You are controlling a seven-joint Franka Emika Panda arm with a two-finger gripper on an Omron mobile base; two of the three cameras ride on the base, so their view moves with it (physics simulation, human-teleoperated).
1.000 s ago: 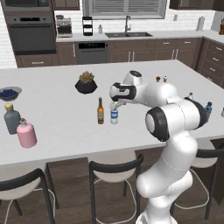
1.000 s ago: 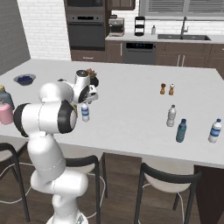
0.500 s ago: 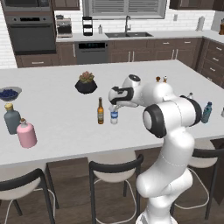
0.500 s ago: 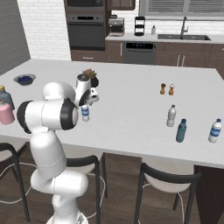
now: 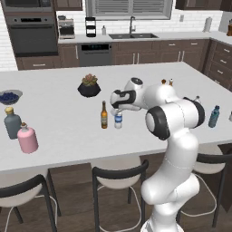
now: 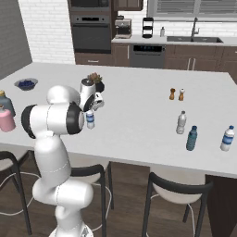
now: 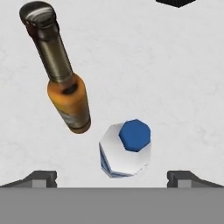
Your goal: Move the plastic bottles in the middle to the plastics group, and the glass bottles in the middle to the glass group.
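A small clear water bottle [image 7: 127, 148] with a blue cap and blue label stands in the middle of the white island, also seen from the base [image 5: 118, 120] [image 6: 90, 119]. Just left of it stands the slim amber-brown bottle [image 5: 104, 115] [image 7: 68, 87] with a pale label. My gripper [image 7: 113, 179] [image 5: 118, 109] [image 6: 93, 108] hangs directly above the water bottle, open, its fingertips [image 7: 41, 178] wide on either side of the cap and holding nothing. The plastics group [image 6: 181, 122] includes a teal bottle [image 6: 191, 138] at the right. The pink bottle [image 5: 27, 138] and grey-blue bottle [image 5: 12, 123] stand far left.
A potted plant [image 5: 89, 85] in a black pot sits behind the two middle bottles. Salt and pepper shakers [image 6: 176, 94] stand further back on the right. A bowl of blueberries [image 5: 9, 96] is at the far left. Stools line the near edge of the island [image 5: 68, 149].
My hand has sunk slightly over the water bottle. Both middle bottles stand where they were.
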